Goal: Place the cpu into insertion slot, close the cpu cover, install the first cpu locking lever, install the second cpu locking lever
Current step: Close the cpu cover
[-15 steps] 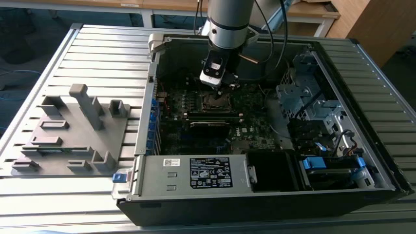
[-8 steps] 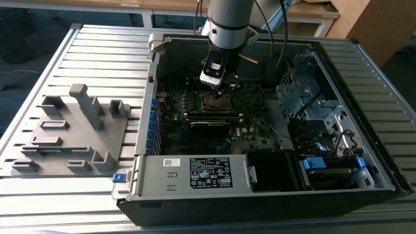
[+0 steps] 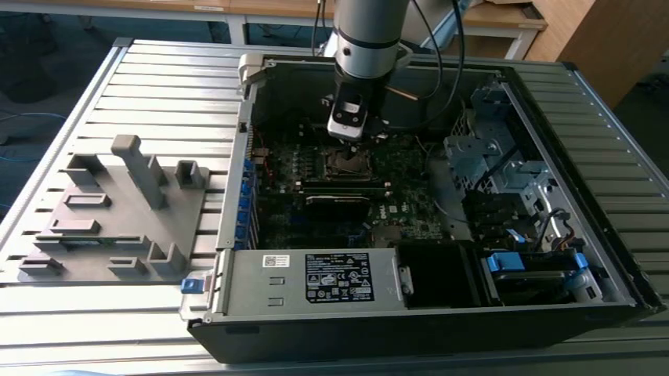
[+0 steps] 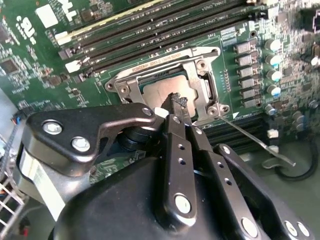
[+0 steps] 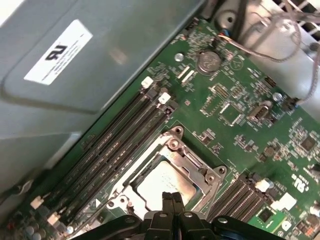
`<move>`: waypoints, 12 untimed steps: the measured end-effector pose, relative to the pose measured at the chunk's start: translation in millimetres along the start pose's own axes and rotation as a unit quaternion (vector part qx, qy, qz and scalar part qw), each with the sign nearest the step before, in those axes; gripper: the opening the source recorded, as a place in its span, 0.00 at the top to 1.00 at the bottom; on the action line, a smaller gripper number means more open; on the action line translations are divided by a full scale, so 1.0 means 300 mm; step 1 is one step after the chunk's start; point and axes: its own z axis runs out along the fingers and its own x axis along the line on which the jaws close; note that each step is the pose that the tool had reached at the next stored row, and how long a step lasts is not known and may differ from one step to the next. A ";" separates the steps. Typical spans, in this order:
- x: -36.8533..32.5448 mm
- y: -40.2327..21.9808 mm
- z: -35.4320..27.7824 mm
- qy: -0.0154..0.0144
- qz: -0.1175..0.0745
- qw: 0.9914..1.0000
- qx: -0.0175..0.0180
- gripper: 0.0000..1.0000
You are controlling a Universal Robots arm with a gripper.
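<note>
The hand [image 4: 178,105], fingers pinched shut on nothing, hangs just over one edge of the cpu [image 4: 161,92]. The chip lies in the insertion slot [image 3: 348,162], and the cpu cover [image 4: 165,56] lies down framing it. A thin lever [image 4: 250,137] juts free across open board.

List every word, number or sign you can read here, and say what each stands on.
White logo on the board: "DELL".
Black label on the power supply: print too small.
White label beside it: too small.
White sticker on the grey panel: a reversed "R" joined to a "U", the rest blurred.
Engraving on the cpu cover: blurred.
White patches on the board: blurred.
</note>
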 end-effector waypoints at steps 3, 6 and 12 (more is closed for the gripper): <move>0.000 0.000 0.000 0.001 -0.024 1.000 0.000 0.90; 0.000 0.000 0.000 0.001 -0.049 0.999 0.000 0.90; 0.000 0.000 0.000 0.002 -0.100 0.995 0.000 0.90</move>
